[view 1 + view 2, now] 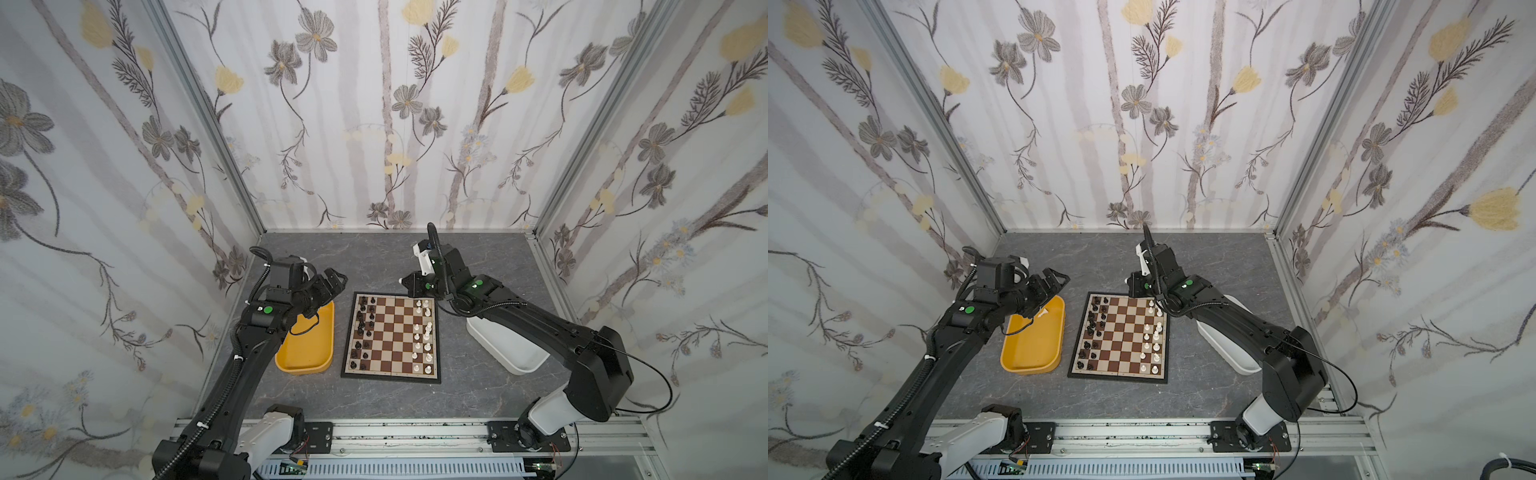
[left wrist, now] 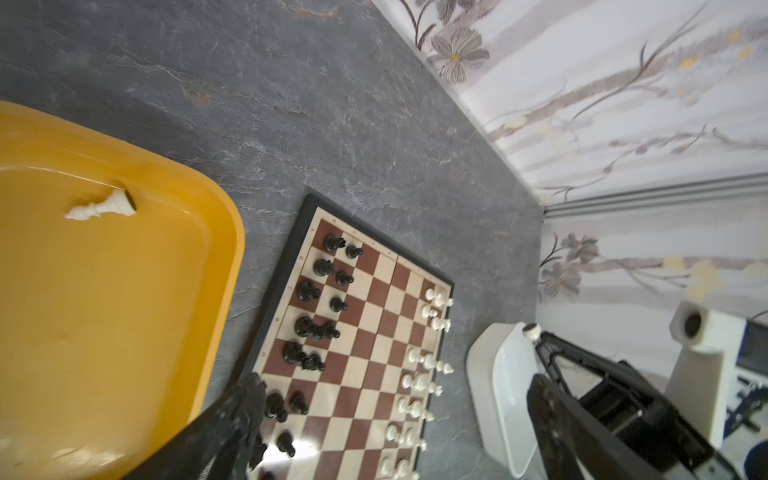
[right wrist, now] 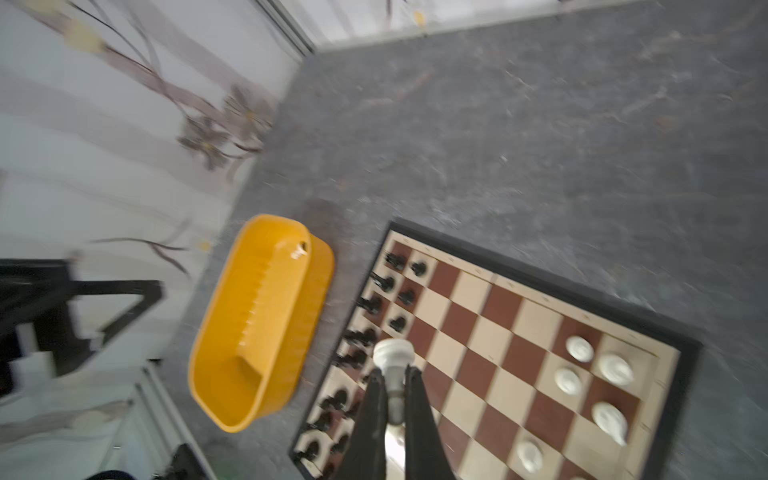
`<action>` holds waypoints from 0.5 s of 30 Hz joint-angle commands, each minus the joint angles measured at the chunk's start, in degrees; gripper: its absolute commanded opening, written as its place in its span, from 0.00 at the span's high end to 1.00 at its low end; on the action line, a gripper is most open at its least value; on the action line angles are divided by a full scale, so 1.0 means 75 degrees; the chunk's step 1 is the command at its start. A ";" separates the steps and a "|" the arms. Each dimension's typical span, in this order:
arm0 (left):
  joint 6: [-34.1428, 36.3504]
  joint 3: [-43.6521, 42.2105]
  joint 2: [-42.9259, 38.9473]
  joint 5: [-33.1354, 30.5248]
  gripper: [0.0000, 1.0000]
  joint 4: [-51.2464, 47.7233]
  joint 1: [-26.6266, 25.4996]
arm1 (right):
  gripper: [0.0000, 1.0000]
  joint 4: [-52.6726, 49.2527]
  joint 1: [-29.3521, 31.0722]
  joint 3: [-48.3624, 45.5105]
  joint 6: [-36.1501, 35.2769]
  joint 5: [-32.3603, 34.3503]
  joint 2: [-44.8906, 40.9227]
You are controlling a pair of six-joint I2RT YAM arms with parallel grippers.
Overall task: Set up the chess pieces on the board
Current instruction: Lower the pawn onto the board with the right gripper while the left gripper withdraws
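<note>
While your left end effector [image 1: 334,283] is hanging spread by the yellow tub [image 1: 306,354], your right end effector [image 3: 392,376] is pinching a white piece [image 3: 392,353].

The board [image 1: 392,332] is chequered brown and cream, the tub [image 1: 305,353] yellow

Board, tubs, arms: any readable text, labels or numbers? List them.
No text is readable.
Board: tiny marks along the pale border, too small to read.
Left arm: small white label beside a green dot, too small to read.
Yellow tub and white tub: no text seen.
</note>
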 commanded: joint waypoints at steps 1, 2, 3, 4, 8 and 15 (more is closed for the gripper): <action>0.1825 -0.0403 -0.0258 0.0316 0.00 -0.0523 0.0071 | 1.00 -0.2726 0.0050 0.0312 -0.0875 0.1203 0.0464; 0.1830 -0.0585 -0.0329 0.0362 0.00 -0.0305 0.0073 | 1.00 -0.2721 0.0068 0.0356 -0.0887 0.1144 0.0566; 0.1828 -0.0777 -0.0373 0.0401 0.00 -0.0078 0.0085 | 1.00 -0.2667 0.0100 0.0397 -0.0887 0.1125 0.0688; 0.1816 -0.0939 -0.0387 0.0436 0.00 0.0104 0.0095 | 1.00 -0.2637 0.0127 0.0440 -0.0875 0.1129 0.0858; 0.1827 -0.1280 -0.0373 0.0501 0.00 0.0470 0.0097 | 1.00 -0.2592 0.0162 0.0658 -0.0881 0.1022 0.1513; 0.1881 -0.1496 -0.0375 -0.0192 0.00 0.0487 0.0093 | 0.97 -0.2534 0.0168 0.0900 -0.1003 0.0895 0.2187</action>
